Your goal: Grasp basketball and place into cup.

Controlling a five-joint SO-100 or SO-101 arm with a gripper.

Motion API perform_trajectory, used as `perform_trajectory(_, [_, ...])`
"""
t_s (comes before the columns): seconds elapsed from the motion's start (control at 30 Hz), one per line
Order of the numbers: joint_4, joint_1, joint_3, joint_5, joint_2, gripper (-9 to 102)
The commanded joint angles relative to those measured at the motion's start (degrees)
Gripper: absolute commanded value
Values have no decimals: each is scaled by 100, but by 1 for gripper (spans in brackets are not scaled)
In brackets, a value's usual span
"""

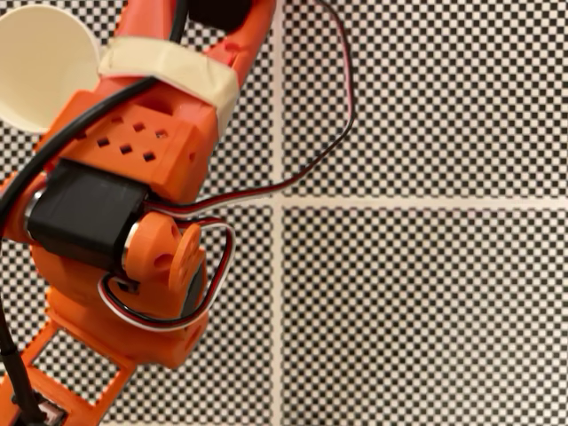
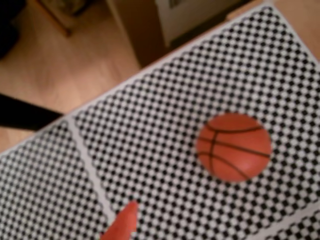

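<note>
Wrist view gives me one orange fingertip poking up from the bottom edge, over the checkered mat and beside a white dividing line; I see no second finger, so I cannot tell whether the gripper is spread or pressed together. Nothing sits against that tip. To its upper right, well apart, the basketball rests on the mat, toward the mat's right edge, black seams facing the lens. Beyond the mat's far edge I see wooden floor. From the fixed view, the orange arm covers the mat's left side, a tape band wrapped around it, and the cup stands at the top-left corner, partly behind the arm.
</note>
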Motion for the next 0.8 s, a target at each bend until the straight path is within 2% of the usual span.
perform_trajectory(0.0, [9, 35, -562, -44, -70, 60])
perform_trajectory(0.4, [53, 149, -510, 9, -308, 60])
perform_trajectory(0.77, [-44, 281, -1556, -202, -1178, 60])
